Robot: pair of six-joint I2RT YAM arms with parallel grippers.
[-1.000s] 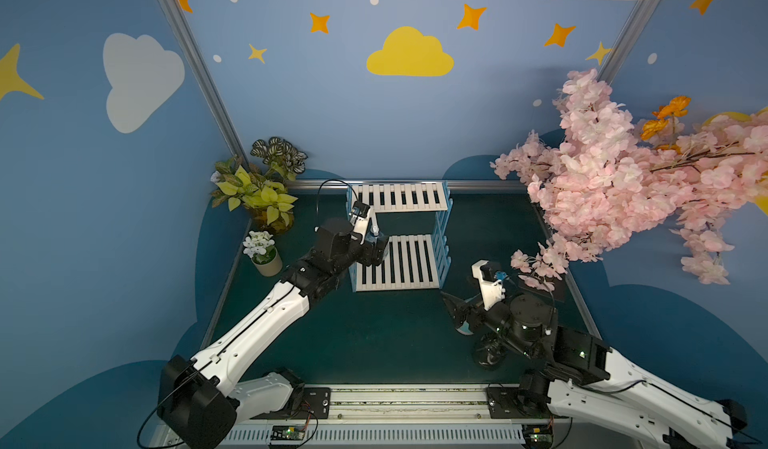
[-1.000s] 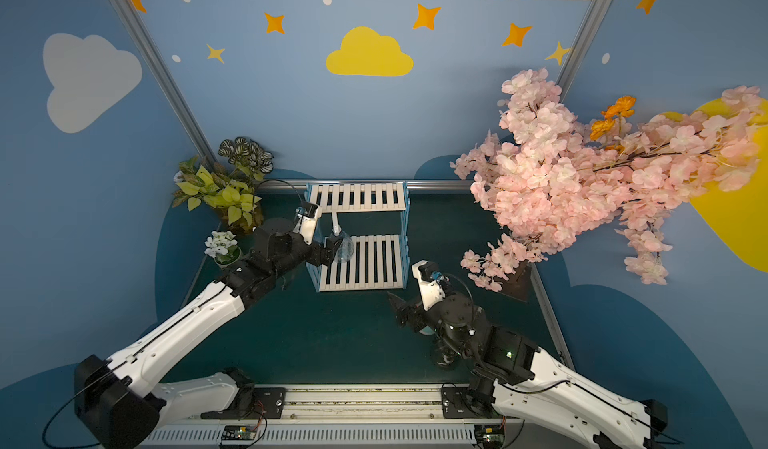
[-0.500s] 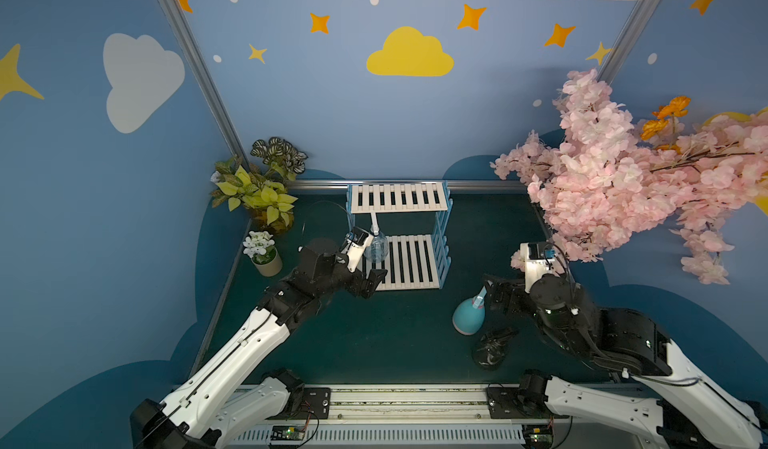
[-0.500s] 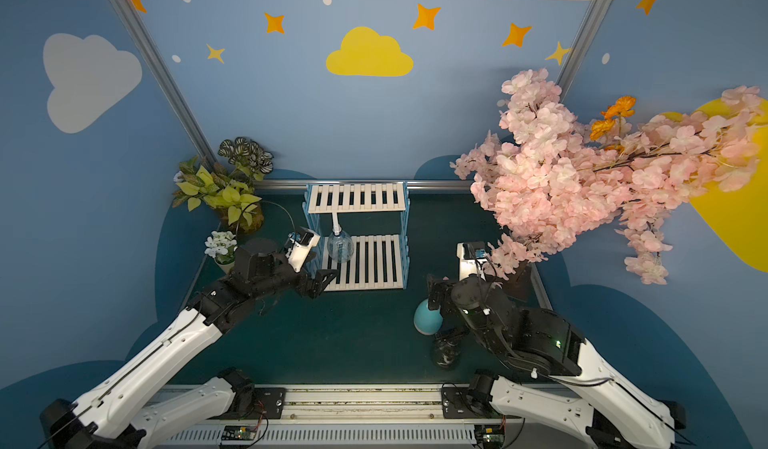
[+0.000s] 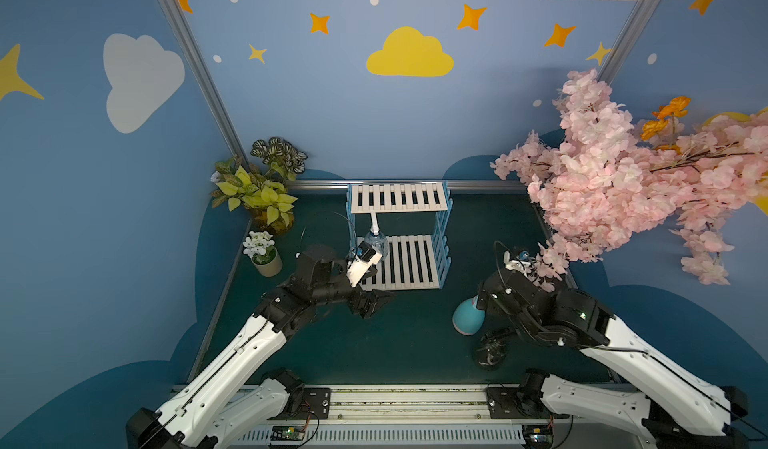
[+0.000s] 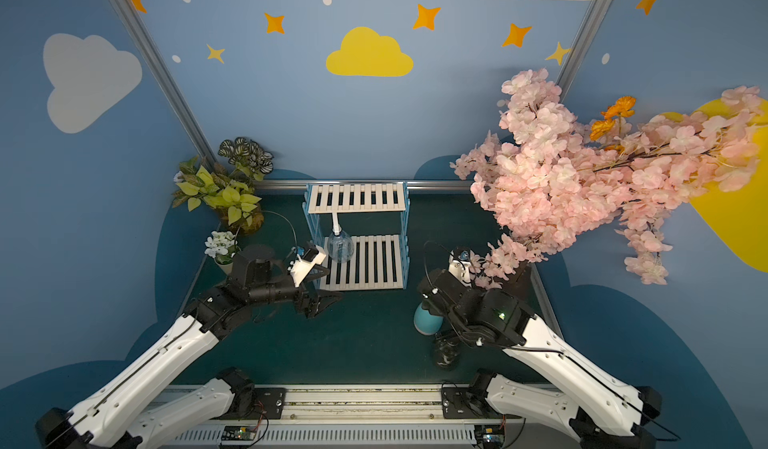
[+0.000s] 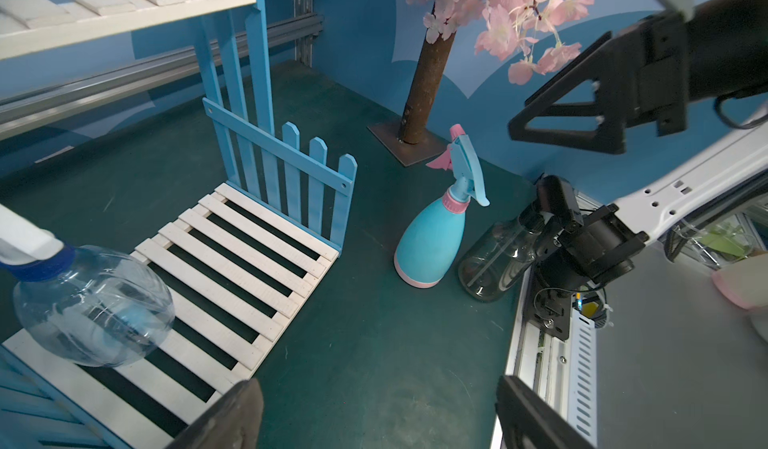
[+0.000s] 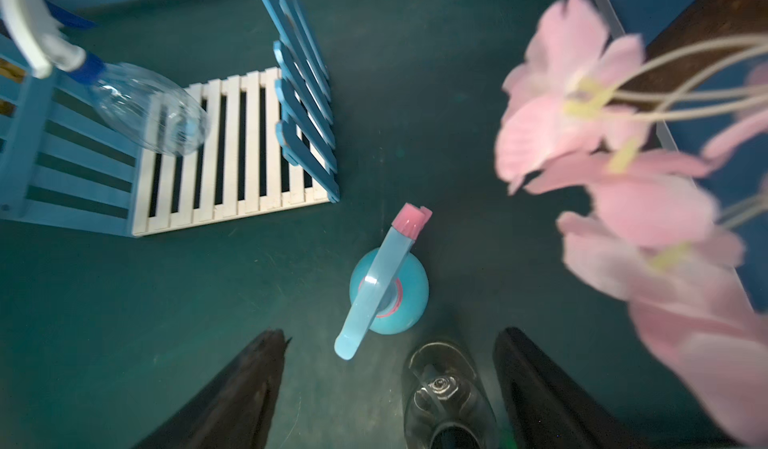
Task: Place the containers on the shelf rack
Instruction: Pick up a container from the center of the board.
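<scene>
Between parted right gripper [image 8: 392, 334] jaws, apparently lower: dark bottle [image 8: 446, 388]

A staged robot-lab booth: blue panel walls [image 5: 324, 114] painted with clouds [image 5: 409, 54] and stars [image 5: 319, 23], aluminium corner posts [image 5: 195, 64], a fake blossom tree [image 5: 602, 185], and 2 robot arms [image 5: 232, 355] bolted to a rail [image 5: 415, 401].

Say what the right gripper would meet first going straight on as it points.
Probably the teal spray bottle, just ahead of the open fingers of the right gripper; depth is unclear. The dark smoky bottle stands close by.
</scene>
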